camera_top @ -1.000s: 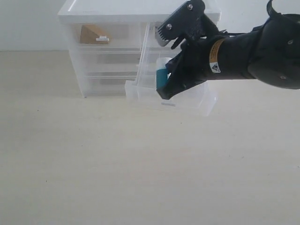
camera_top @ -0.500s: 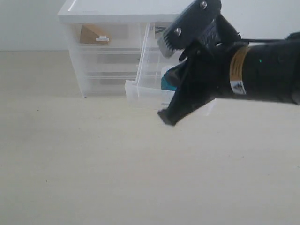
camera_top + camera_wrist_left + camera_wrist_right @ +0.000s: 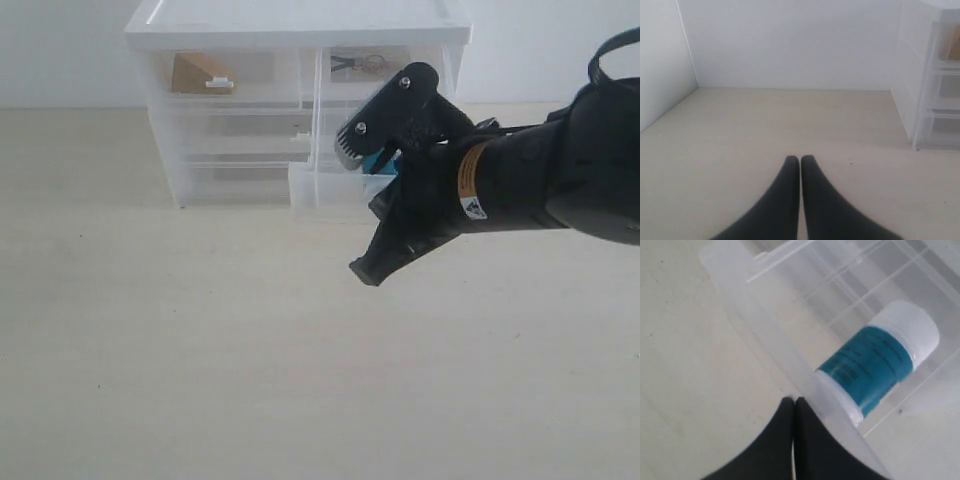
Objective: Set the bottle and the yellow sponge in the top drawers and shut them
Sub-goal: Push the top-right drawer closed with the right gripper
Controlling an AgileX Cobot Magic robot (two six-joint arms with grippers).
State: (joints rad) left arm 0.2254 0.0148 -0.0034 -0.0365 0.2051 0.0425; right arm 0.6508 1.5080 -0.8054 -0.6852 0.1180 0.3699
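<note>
The step in hand looks like shutting the right top drawer, which hangs pulled out and a little drooped from the chest at 12 o'clock of the exterior view. The bottle lies on its side inside that drawer, its white cap pointing away from the drawer's front, so the loading on this side seems done. The right gripper, whose arm reaches in from 3 o'clock, has its fingers pressed together with nothing between them. Its tips are just at the outer face of the clear front, though I cannot tell if they touch it. A good push would probably land low and centred on that front and drive straight toward 12 o'clock. A slight lift would help the sagging drawer meet its slot. It should go slowly, since the bottle could roll and the light chest may slide on the table. The yellow sponge sits in the left top drawer at 11 o'clock, which looks closed. The left gripper, its fingers together and empty, hovers over bare table, well apart from the chest.
</note>
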